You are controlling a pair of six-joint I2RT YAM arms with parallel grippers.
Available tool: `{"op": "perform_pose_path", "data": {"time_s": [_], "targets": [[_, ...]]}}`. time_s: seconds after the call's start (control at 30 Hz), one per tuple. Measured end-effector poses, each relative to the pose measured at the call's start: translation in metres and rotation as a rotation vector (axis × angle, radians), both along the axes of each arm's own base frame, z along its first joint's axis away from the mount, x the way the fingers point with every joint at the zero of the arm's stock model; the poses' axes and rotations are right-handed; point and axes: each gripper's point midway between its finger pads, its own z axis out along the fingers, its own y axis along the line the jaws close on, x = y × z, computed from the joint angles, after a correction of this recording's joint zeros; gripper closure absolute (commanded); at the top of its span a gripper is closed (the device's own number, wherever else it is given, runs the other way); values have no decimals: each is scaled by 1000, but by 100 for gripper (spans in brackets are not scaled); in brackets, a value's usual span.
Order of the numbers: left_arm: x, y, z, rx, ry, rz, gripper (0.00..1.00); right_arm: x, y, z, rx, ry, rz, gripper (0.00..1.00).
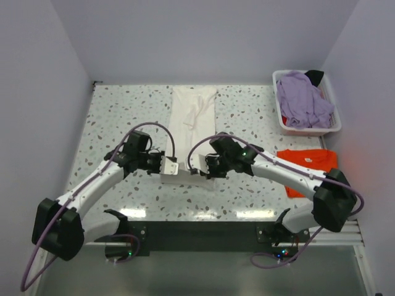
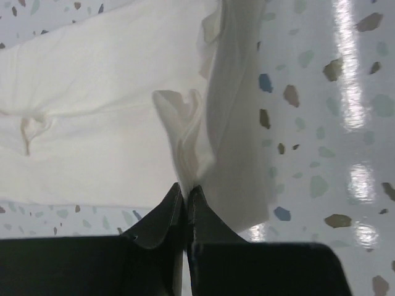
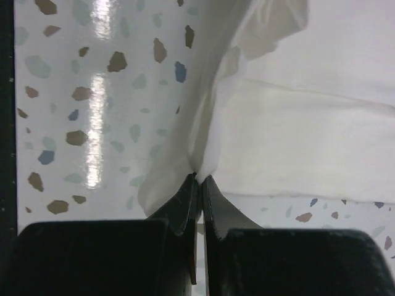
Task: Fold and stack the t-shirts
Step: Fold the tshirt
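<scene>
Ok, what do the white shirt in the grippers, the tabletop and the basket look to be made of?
The cream-white t-shirt looks like soft matte knit cloth, probably cotton jersey: it creases and hangs in limp folds. The tabletop is hard and glossy, speckled like terrazzo, possibly laminate: light glares off it. The basket seems rigid white moulded plastic, judging by its smooth, even rim.

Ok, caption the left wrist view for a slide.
Left hand shut on a bunched edge of the cream-white cloth t-shirt.

table (image 1: 117, 111): was glossy speckled terrazzo | white plastic basket (image 1: 307, 131): stood at its far right corner | black item (image 1: 315, 76): lay at the basket's far right end
</scene>
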Motion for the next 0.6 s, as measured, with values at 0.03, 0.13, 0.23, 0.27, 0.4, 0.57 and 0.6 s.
{"op": "perform_pose_path", "data": {"time_s": [0.03,0.13,0.23,0.27,0.4,0.57,0.6], "targets": [[12,1,-1,4,-5,9,100,9,0,-2,-5,1,-1,100],[47,2,-2,12,-20,36,100,37,3,-7,-16,-1,4,100],[85,0,1,10,-50,48,100,68,5,-13,-19,-7,14,100],[95,-1,2,9,-61,49,100,79,4,-15,-20,-11,17,100],[137,-3,3,12,-100,51,100,115,2,-24,-24,-20,33,100],[176,0,-1,15,-123,61,100,161,6,-33,-20,-30,48,100],[183,1,-3,16,-123,63,100,166,6,-34,-21,-29,49,100]]}}
